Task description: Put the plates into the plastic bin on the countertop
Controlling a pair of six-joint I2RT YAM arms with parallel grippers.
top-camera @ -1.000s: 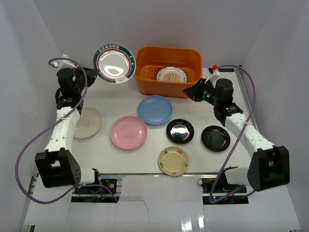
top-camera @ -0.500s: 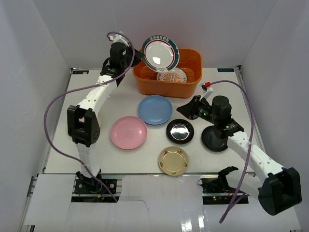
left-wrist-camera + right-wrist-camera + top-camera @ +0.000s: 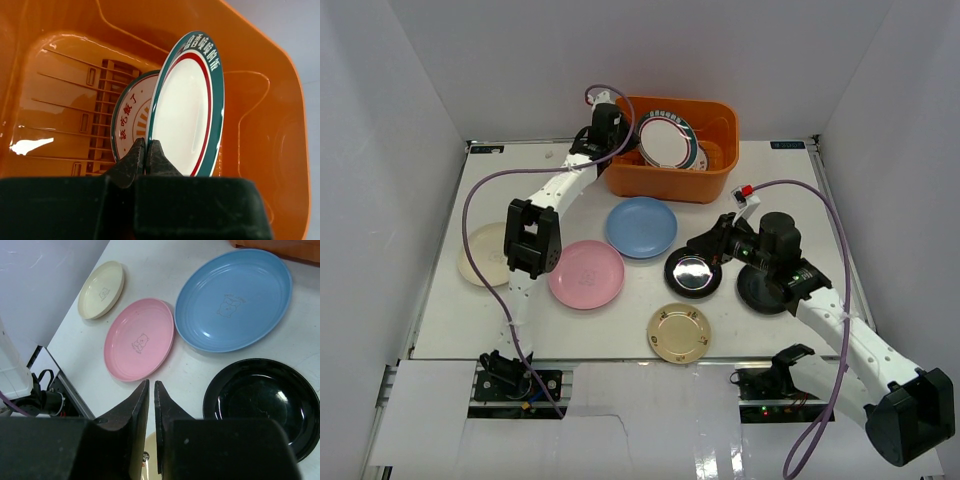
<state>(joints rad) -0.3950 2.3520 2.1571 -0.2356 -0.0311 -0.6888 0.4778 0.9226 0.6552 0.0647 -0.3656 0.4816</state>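
The green-rimmed plate (image 3: 187, 110) is standing on edge inside the orange bin (image 3: 260, 100), just in front of the orange-patterned plate (image 3: 131, 120), and you are clamping its lower rim in the left fingers (image 3: 131, 162), while your right fingers (image 3: 137, 405) are hovering nearly together and empty.

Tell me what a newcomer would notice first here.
The bright orange bin at the far edge of the countertop stands out, with the left gripper pinching a green-rimmed plate on edge inside it. Nearer, a pink plate, a blue plate and a gold plate lie flat on the white surface.
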